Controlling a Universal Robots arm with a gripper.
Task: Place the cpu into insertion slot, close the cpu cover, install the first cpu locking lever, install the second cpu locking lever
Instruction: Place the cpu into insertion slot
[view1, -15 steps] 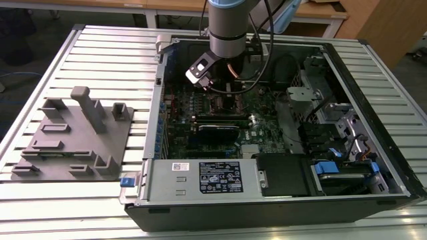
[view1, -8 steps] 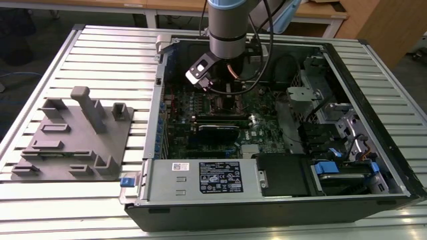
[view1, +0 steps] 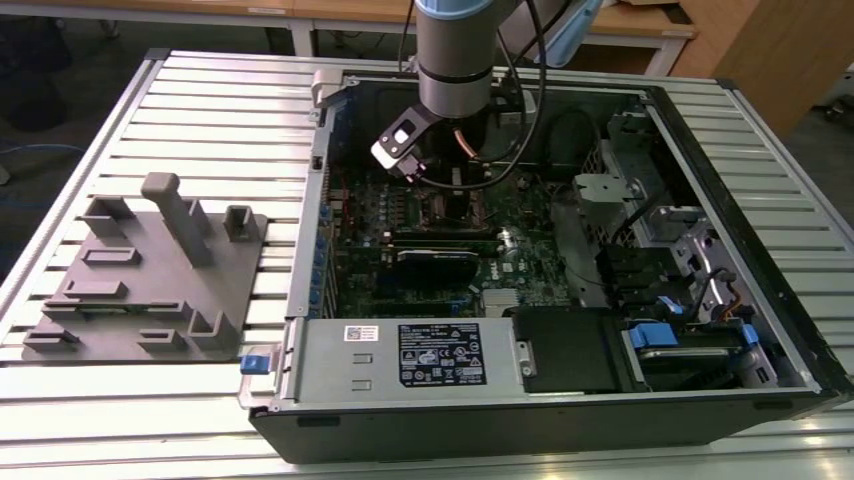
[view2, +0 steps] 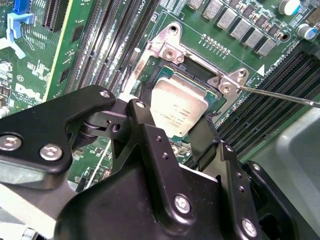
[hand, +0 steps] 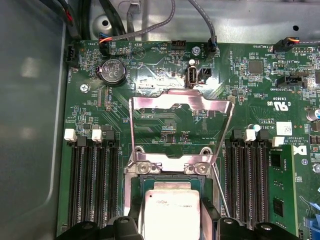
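Observation:
The cpu (view2: 176, 106), a silver square chip, lies level in or just above the insertion slot (view2: 196, 76) on the green board. It is also in the first wrist view, as the cpu (hand: 170, 207) in the insertion slot (hand: 136, 181). My gripper (view2: 175, 119) has a black finger at each of two opposite chip edges and looks shut on it; in the exterior view the gripper (view1: 447, 178) is low inside the case. The cpu cover (hand: 181, 102) stands swung open behind the slot. A thin locking lever (hand: 220, 192) sticks out unlatched, and the second wrist view shows this locking lever (view2: 280, 95) too.
Rows of black memory slots (hand: 92, 185) flank the socket on both sides. The open computer case (view1: 747, 180) walls, cables (view1: 534, 70) and a drive bay (view1: 667, 270) surround the arm. A grey fixture plate (view1: 147, 270) stands on the slatted table at the exterior view's left.

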